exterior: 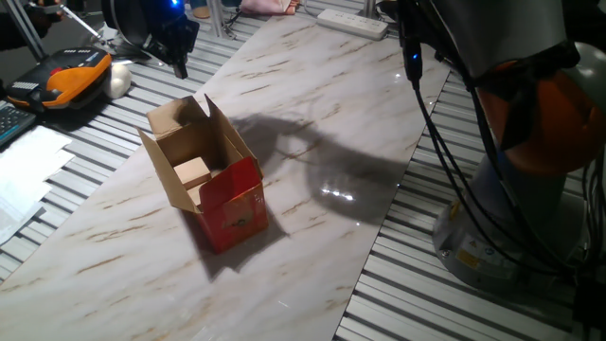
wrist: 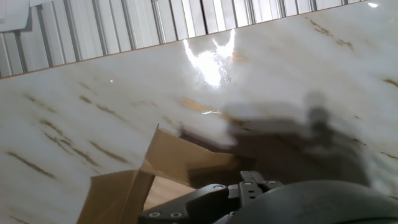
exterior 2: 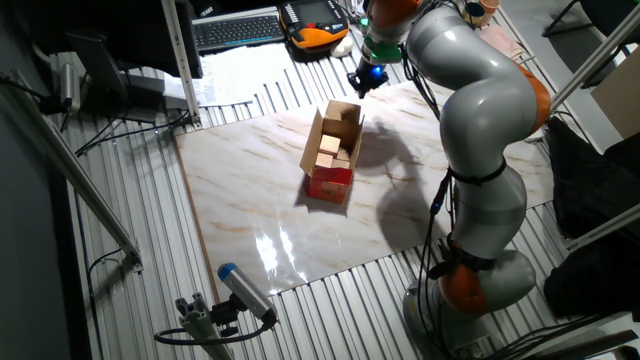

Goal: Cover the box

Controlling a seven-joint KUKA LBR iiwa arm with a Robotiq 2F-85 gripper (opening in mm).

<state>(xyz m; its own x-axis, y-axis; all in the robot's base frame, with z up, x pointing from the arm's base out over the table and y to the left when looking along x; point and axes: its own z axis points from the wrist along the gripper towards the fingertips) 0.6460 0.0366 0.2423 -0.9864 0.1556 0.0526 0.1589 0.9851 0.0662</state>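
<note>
Near the middle of the pale marble-patterned tabletop (exterior: 312, 123) stands the small glossy red cardboard box (exterior: 232, 210), its plain brown inside open to the cameras and its top flaps standing up or splayed outward, so nothing covers the opening yet. Small tan blocks (exterior 2: 331, 155) lie inside it, which is presumably why the box sits upright with its mouth up: the contents stay put while the flaps are folded over. The black two-finger gripper (exterior: 176, 45) hangs above the far end of the tabletop, just beyond the box's tall rear flap (exterior: 176, 116) and apart from it; approaching from that side would let it push the flap down across the opening. It holds nothing, but whether its jaws are spread or drawn together I cannot tell (the fixed views show it small and dark, and the hand view shows only the black housing). That hand view looks down past the housing onto a brown flap edge (wrist: 180, 163) and the glare on the marble, suggesting the hand is roughly over the box's back edge. The covering has, by my judgement, not begun.
</note>
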